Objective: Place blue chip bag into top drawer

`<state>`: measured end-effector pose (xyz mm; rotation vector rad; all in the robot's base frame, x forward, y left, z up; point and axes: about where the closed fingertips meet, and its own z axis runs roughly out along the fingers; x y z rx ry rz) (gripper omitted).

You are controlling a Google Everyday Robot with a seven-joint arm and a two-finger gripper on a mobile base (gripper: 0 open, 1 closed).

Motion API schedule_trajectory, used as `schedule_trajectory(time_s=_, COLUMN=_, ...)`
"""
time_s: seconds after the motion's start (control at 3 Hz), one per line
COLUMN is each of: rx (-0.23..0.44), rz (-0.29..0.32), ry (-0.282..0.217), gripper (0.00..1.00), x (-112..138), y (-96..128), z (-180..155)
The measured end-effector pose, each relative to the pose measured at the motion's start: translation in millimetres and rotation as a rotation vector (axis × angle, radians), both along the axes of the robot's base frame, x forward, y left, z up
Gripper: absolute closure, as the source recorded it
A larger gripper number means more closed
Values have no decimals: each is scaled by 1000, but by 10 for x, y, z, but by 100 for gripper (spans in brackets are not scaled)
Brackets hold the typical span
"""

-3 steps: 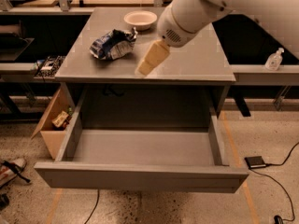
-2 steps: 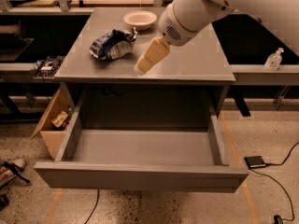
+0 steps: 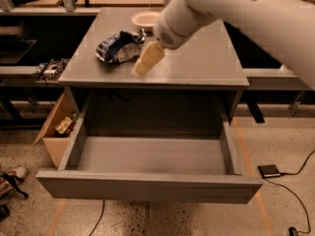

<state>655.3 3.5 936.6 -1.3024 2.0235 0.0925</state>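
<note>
**Bag on the cabinet top, drawer wide open below**

Here we are: the blue chip bag (image 3: 118,46) lies crumpled on the left part of the grey cabinet (image 3: 202,58) top, in front of the cream bowl (image 3: 146,19). The gripper (image 3: 141,68) hangs just to the bag's right, angled down and left toward the front edge. I can't tell from here how wide it stands, or whether it touches the bag. Below, the top drawer (image 3: 147,187) is pulled fully out. A cardboard box (image 3: 53,132) sits on the floor at left.
</note>
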Motion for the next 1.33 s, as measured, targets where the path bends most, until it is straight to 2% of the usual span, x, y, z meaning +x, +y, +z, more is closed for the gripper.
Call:
schedule_trajectory(time_s=0.67, rx=-167, rz=30, ry=-108, gripper=0, x=756, y=557, z=-288)
schedule_trajectory(time_s=1.0, rx=-211, rz=29, ry=-159, gripper=0, x=1032, y=732, z=-331)
schedule_trajectory(time_s=1.33, rx=-223, rz=37, ry=-191, gripper=0, x=1236, y=876, z=-354)
